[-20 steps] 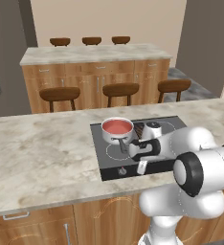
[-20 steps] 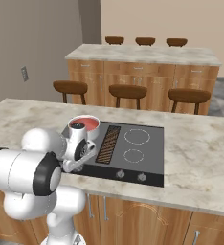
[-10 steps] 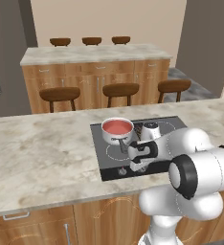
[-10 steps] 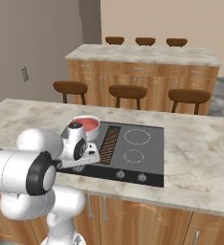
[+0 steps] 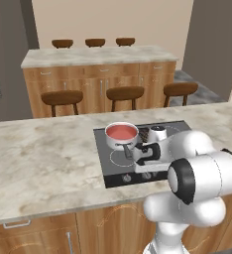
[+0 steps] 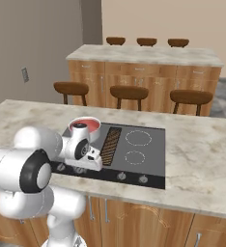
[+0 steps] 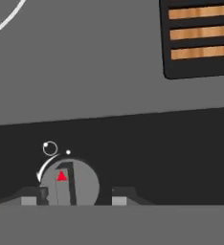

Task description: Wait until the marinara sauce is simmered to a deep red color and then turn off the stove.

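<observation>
The marinara sauce (image 5: 122,131) is a salmon-red disc in a small steel saucepan (image 5: 119,141) on the rear left burner of the black stove (image 5: 114,164); the right base view shows the sauce (image 6: 84,125) behind my wrist. My gripper (image 7: 78,197) points down at the stove's front strip. A round grey knob (image 7: 70,183) with a red triangle mark sits between the jaws. The left fingertip (image 7: 33,197) is at the knob's edge, and the right fingertip (image 7: 121,197) stands a little off it. The jaws look open around the knob.
A brown grill strip (image 6: 110,140) runs down the stove's middle, with two bare ringed burners (image 6: 138,138) to its right. More knobs (image 6: 143,179) line the front edge. Marble counter (image 5: 43,158) spreads left of the stove. Stools (image 5: 61,97) and a second counter stand behind.
The jaws have spread apart at the knob. The arm has swung left and the hand has turned, and the saucepan stays put.
</observation>
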